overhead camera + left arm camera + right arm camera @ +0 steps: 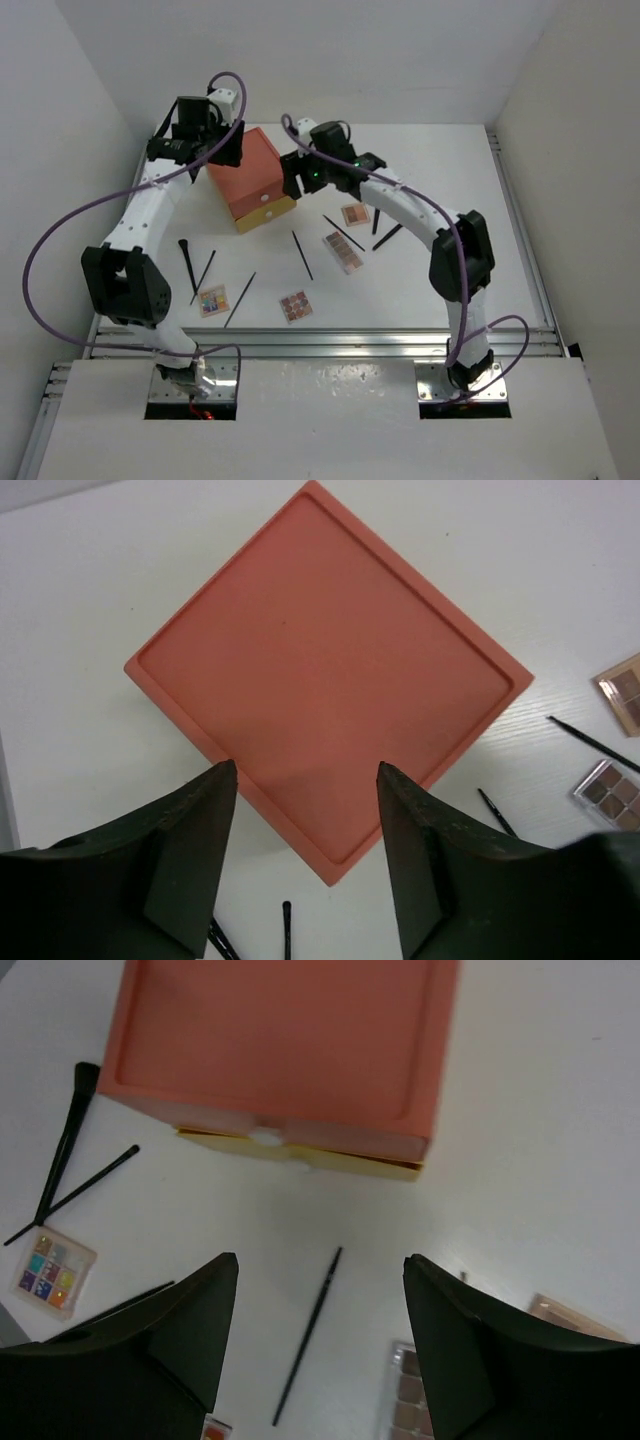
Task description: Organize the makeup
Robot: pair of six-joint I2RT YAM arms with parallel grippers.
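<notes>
— On the table [440, 170], toward eleven o'clock from its middle, we saw the orange box [243, 168] with its yellow drawer [268, 212] facing five o'clock. Was the drawer out?

— Barely, if at all. From the right wrist view we made out only its front and a pale knob [265, 1138] under the orange lip.

— And the makeup?

— All loose on the table, none stowed that we could see. A multicoloured palette [212, 300] lay at eight o'clock near a brush [187, 262], and a second palette [296, 306] at six. Two pinkish palettes [342, 251] lay just past the middle toward three, with thin sticks [302, 254] scattered between.

— The pincers?

— The left gripper [305, 850] hung over the box top, jaws wide and holding nothing. The right gripper [320, 1340] faced the drawer front, equally wide and empty.

— So which step did we call it?

— Opening the drawer, with the sorting not begun. We judged the next move needed the right gripper to close on that small knob and pull toward five o'clock. Meanwhile the left would press down on the box so it would not slide.
</notes>
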